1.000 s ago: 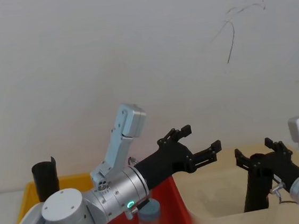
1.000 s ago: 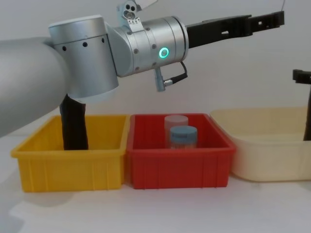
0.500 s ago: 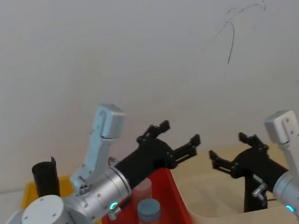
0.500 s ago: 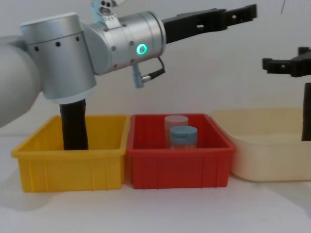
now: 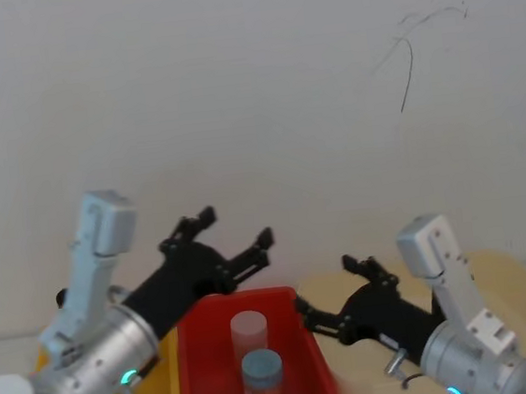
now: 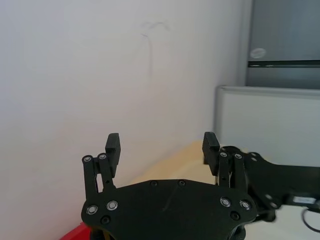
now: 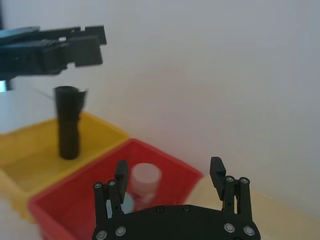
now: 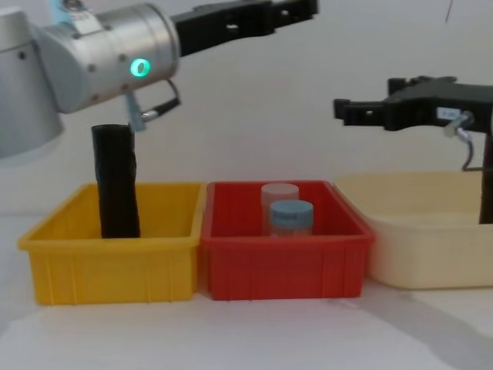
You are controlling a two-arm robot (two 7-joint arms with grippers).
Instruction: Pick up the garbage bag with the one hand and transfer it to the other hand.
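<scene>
**Item:** garbage bag (image 8: 115, 181). Black lumpy roll, standing upright in the yellow bin (image 8: 108, 270) on the desk. It rises well above the rim, and nothing touches it.

**Left gripper** (image 5: 238, 224): on the silver arm with the green ring. Raised high, reaching forward above the red bin (image 8: 285, 266). Fingers spread, holding nothing.

**Right gripper** (image 5: 327, 284): bears the white label. Raised near the cream tub (image 8: 431, 247), pointing toward the robot's left. Fingers spread, empty.

**Also present:** 2 capped containers (image 8: 289, 216) in the red bin; 1 slimmer black roll (image 8: 487, 177) at the cream tub.

**Step, as judged:** approach before the pick; no transfer begun.

**Next move calls for:** the left gripper to draw back and descend over the yellow bin, straddle the roll's upper part with its fingers spread, then close. The right gripper should wait clear.
</scene>
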